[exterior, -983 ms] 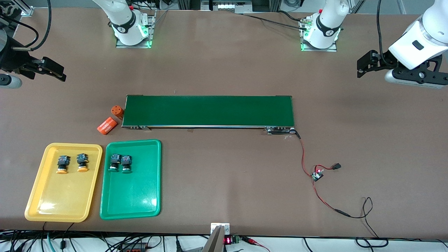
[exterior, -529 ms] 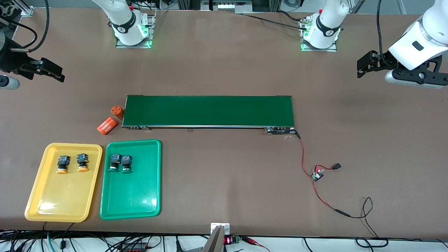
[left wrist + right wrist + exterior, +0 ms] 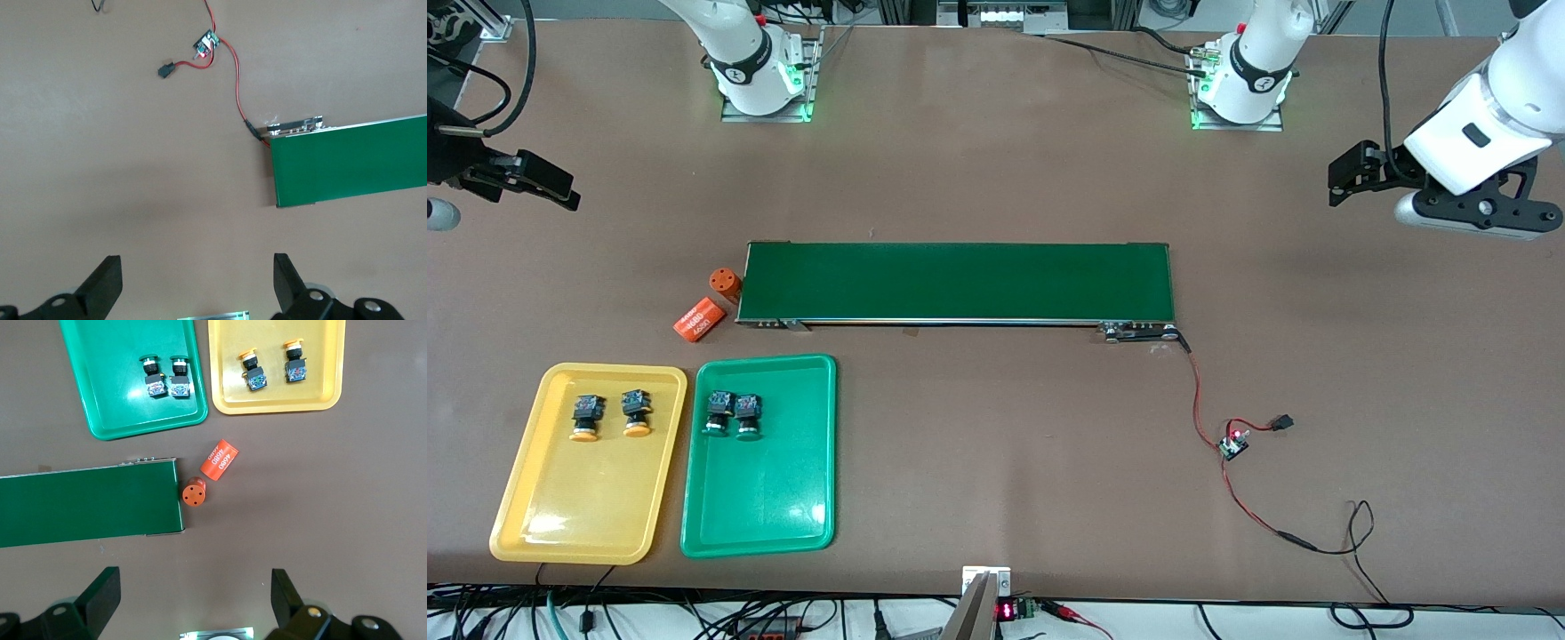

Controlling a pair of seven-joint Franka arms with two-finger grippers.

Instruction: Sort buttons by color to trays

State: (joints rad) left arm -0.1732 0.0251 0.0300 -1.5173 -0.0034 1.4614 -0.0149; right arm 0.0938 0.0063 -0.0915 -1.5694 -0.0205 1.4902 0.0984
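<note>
Two yellow-capped buttons [image 3: 586,417] [image 3: 637,412] lie side by side in the yellow tray [image 3: 578,498]. Two green-capped buttons [image 3: 718,412] [image 3: 748,416] lie in the green tray [image 3: 760,498] beside it. The right wrist view shows both trays [image 3: 127,410] [image 3: 280,397] from above with their buttons [image 3: 152,377] [image 3: 252,372]. My right gripper [image 3: 560,191] [image 3: 195,583] hangs open and empty over bare table at the right arm's end. At the left arm's end my left gripper [image 3: 1343,173] [image 3: 198,267] is also open, holding nothing, over bare table.
A long dark-green conveyor belt [image 3: 957,282] crosses the middle of the table. Two orange cylinders [image 3: 725,283] [image 3: 699,320] sit at its end, close to the trays. Red and black wires with a small circuit board [image 3: 1233,444] trail from its other end.
The right gripper has drifted outward toward its end of the table. The left arm has barely moved. Buttons and trays have not moved.
</note>
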